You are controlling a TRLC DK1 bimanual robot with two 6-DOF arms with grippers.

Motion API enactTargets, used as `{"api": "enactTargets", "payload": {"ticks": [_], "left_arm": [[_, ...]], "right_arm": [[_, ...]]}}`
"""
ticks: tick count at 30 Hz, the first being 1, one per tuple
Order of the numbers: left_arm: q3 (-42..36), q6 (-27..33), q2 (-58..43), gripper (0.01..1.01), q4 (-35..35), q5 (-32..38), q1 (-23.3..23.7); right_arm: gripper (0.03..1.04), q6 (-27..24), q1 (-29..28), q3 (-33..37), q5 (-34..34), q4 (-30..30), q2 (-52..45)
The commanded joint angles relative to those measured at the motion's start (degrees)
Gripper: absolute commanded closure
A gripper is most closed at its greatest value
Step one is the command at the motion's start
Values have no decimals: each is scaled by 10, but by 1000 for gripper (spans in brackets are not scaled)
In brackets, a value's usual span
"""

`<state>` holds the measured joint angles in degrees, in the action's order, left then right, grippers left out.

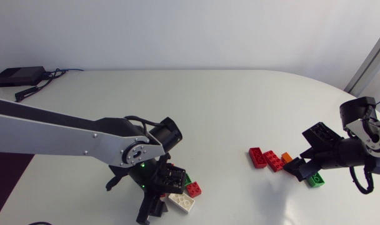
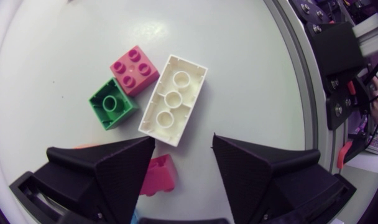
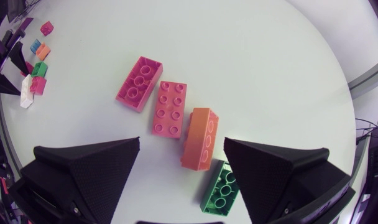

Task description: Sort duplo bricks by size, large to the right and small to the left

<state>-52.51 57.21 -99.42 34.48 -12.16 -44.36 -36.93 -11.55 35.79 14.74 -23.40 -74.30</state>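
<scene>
White tabletop, matte. Two brick clusters, one under each arm.

L pincer: half open, holds nothing, hangs low over the table. Just ahead of the tips lies the white long brick, hollow side up, three tubes showing, at a slant to the fingers. Neither finger touches it. Beyond it is a pink sq brick, studs up, against or just beside one long wall. A green sq brick, hollow side up, sits up against the pink one. Another pink brick is half hidden under one finger.

White one looks like the stray, large among smalls, so prob. the next pick, bound for the R side.

Handling, my guess: hard plastic, light, stiff, won't crush. Walls are smooth, prob. a bit slick on the pads. Best hold is across the short width, on the two long walls, mid-length, so it doesn't swing. The wrist needs a turn to square up to the slant. The pink sq crowds one long wall, so there's little room for that finger and a risk of nudging it.

R pincer: wide open, empty. The near end of the orange long brick is in the gap, touching neither finger. The green long brick is deeper in, close by one finger. Ahead are the near pink-red brick and, past it, the far pink-red brick, side by side.
</scene>
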Motion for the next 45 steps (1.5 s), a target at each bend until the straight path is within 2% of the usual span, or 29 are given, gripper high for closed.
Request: {"api": "enactTargets", "payload": {"ticks": [1,5,8,11,12,16,19,26,27,31,34,39,45], "left_arm": [[-1,15,-14,651,-7,-2,-14],[-8,9,-30,738,-20,-4,-29],[-16,-7,-50,916,-34,-9,-43],[-37,-19,-72,920,-33,-26,-57],[-47,-25,-81,954,-31,-30,-57],[-88,-27,-98,956,-8,-58,-44],[-112,-37,-98,956,6,-79,-47],[-127,-57,-94,951,8,-92,-49],[-125,-59,-87,910,8,-92,-41],[-105,-64,-40,502,-1,-96,5],[-81,-69,1,359,-20,-98,43],[-43,-68,45,279,-39,-102,97],[-14,-67,88,256,-49,-116,151]], "right_arm": [[82,-1,4,2,-3,-9,8],[82,-4,4,0,-2,-13,18],[82,-7,4,-4,0,-21,33],[82,-15,10,-7,13,-46,64],[82,-17,18,-10,19,-57,79],[82,-31,61,-16,74,-119,138],[82,-20,128,-22,87,-144,159],[84,70,317,-15,77,-133,126],[84,79,341,-14,71,-126,118],[84,118,422,-12,45,-100,69],[84,151,471,-13,27,-72,38],[85,183,519,-11,8,-38,-9],[87,201,558,-7,-12,-10,-62]]}}
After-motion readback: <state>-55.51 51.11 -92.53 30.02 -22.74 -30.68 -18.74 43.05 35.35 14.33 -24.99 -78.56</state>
